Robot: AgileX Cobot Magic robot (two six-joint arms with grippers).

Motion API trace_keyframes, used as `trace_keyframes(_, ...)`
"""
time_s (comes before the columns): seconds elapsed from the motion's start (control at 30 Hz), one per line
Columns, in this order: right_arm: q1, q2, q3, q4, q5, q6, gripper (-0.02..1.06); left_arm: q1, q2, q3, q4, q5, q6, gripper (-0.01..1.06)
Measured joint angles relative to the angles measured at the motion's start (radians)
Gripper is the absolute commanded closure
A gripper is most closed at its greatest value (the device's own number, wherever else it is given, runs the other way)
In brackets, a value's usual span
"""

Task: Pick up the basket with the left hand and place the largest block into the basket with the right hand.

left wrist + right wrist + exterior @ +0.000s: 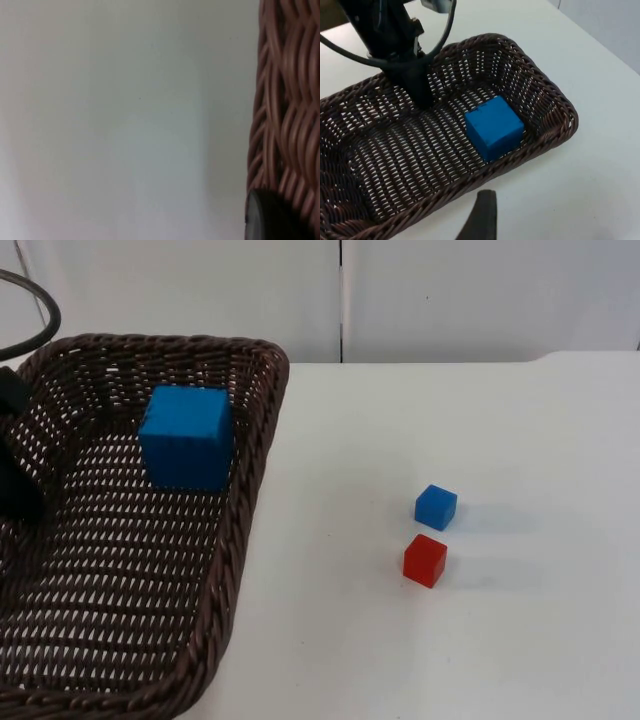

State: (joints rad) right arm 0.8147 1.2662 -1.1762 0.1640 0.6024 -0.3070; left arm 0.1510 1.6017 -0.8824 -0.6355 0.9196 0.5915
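Observation:
The brown wicker basket (255,420) takes up the left of the top view. My left gripper (14,455) is shut on its left wall. A large blue block (186,436) rests inside the basket near the right wall. From the right wrist view the same block (494,127) lies on the weave of the basket (555,107), with the left gripper (420,92) clamped on the opposite wall. My right gripper (481,217) hovers outside the basket's near rim, apart from it. The left wrist view has the basket's wall (290,100) beside a black fingertip (267,217).
A small blue block (436,506) and a small red block (425,560) stand close together on the white table (330,620), right of the basket. The grey partition wall (450,290) closes the table at the back.

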Motion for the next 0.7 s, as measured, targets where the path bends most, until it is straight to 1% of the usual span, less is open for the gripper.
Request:
trace_keyframes(0.27, 0.000, 0.000, 0.000, 0.000, -0.002, 0.000, 0.28, 0.000, 0.000, 0.000, -0.007, -0.011, 0.000, 1.05)
trace_keyframes(0.37, 0.000, 0.000, 0.000, 0.000, -0.002, 0.000, 0.28, 0.000, 0.000, 0.000, -0.034, -0.051, 0.000, 1.05)
trace_keyframes(0.5, 0.000, 0.000, 0.000, 0.000, -0.010, 0.000, 0.28, 0.000, 0.009, 0.000, -0.062, -0.081, 0.000, 1.05)
trace_keyframes(0.57, 0.000, 0.000, 0.000, 0.000, -0.022, 0.000, 0.28, -0.016, 0.038, -0.007, -0.080, -0.105, 0.000, 1.05)
trace_keyframes(0.7, 0.000, 0.000, 0.000, 0.000, -0.028, 0.000, 0.28, -0.060, 0.120, -0.049, -0.085, -0.124, 0.000, 1.05)
